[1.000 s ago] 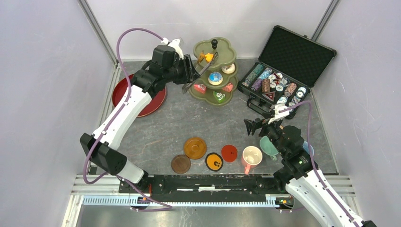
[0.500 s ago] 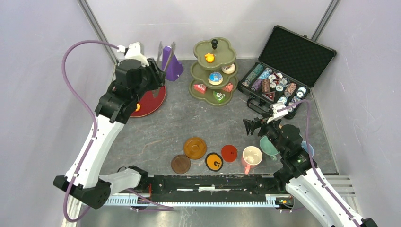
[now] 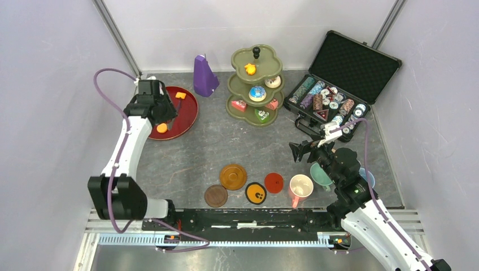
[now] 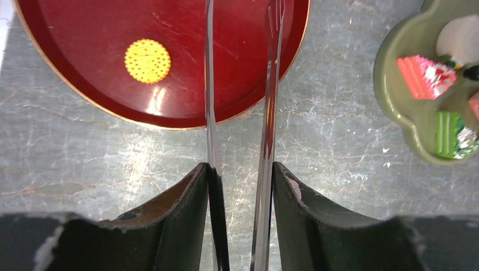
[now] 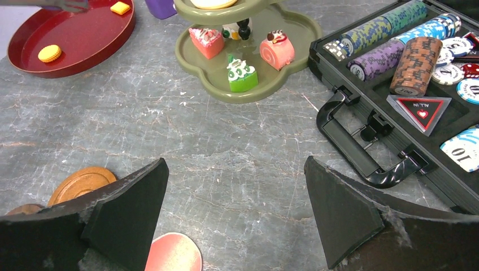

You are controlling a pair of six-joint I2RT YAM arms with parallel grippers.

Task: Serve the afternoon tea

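While the right gripper [image 5: 235, 160] sits at lower right over the table [image 3: 226, 147], jaws wide open and empty, the left arm is the near one: red tray [image 4: 169, 34] directly under it, left of the green stand [image 5: 299, 31]. Left gripper [image 4: 241, 169] jaws clamp steel tongs [image 4: 270, 113], blades running straight up frame. Yellow biscuit [image 4: 147, 61] lies on the tray, upper left, outside the blades.

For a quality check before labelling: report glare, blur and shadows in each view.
Left wrist: white glare patches on the red tray and the grey table; the metal tongs gleam. Right wrist: sharp throughout, its own fingers dark and underlit. Top external: even soft light, faint shadows, no blur.
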